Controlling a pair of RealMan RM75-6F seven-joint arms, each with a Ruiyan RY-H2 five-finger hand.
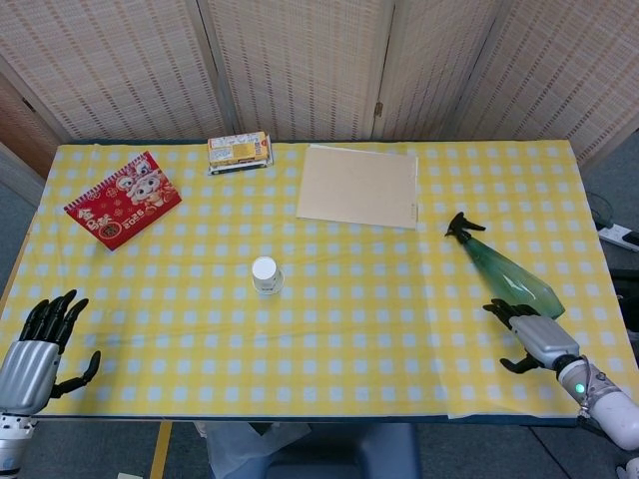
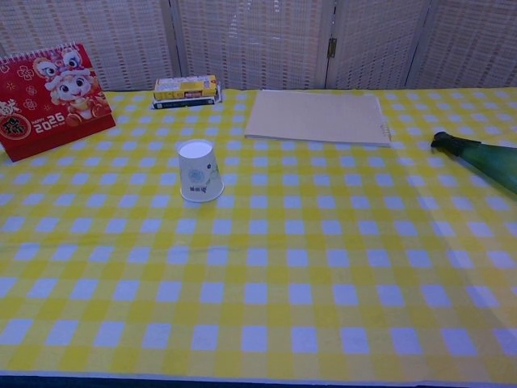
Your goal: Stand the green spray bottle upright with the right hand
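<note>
The green spray bottle [image 1: 504,272] lies on its side near the table's right edge — rigid, light-looking, probably slick plastic — best gripped around its wide body, which the right hand [image 1: 526,337], fingers spread and empty, nearly touches.
</note>
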